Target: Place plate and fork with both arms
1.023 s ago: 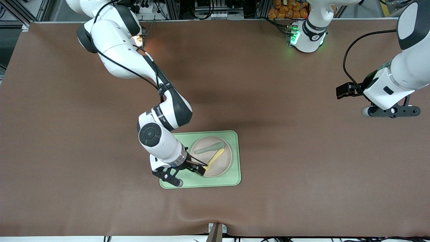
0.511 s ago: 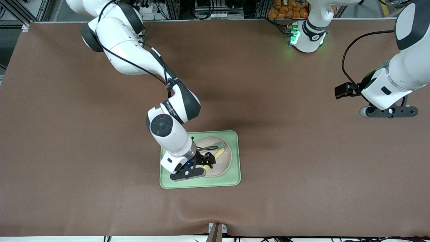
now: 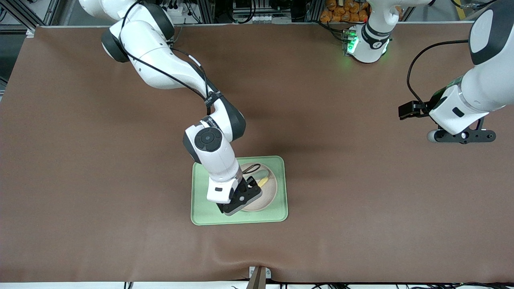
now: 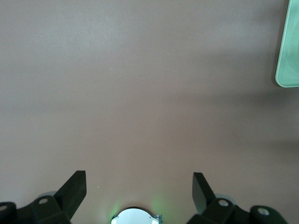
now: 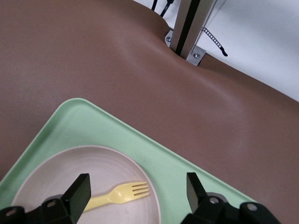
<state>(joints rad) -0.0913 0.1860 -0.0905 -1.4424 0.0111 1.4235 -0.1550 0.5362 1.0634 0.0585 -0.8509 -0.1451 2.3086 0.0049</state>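
Right claw (image 3: 241,198) hangs over the plate (image 3: 268,192), fingers spread wide with nothing between them. In the right wrist view the two dark fingers (image 5: 78,191) straddle the near part of the plate (image 5: 88,177), and the fork (image 5: 119,193) lies flat inside the plate between them, tines pointing toward the plate's rim. No contact with the fork visible.

Plate sits on the light-green tray (image 3: 281,212), toward the tray's end nearest the left arm. The tray (image 5: 187,163) lies near the middle of the brown bench (image 3: 100,160), closer to the front camera's edge than to the robot bases. In the front view only a short yellow bit of the fork (image 3: 263,182) shows past the right arm's wrist; a grey-green spoon (image 3: 263,174) lies in the plate just beside it, mostly hidden by the arm.

Left arm waits toward its own end of the bench, well apart from the tray. Left claw (image 4: 139,186) is over bare bench, fingers wide apart and empty; a corner of the tray (image 4: 288,56) shows at the edge of its wrist view.

A metal bracket (image 5: 187,42) is clamped at the bench edge nearest the front camera.
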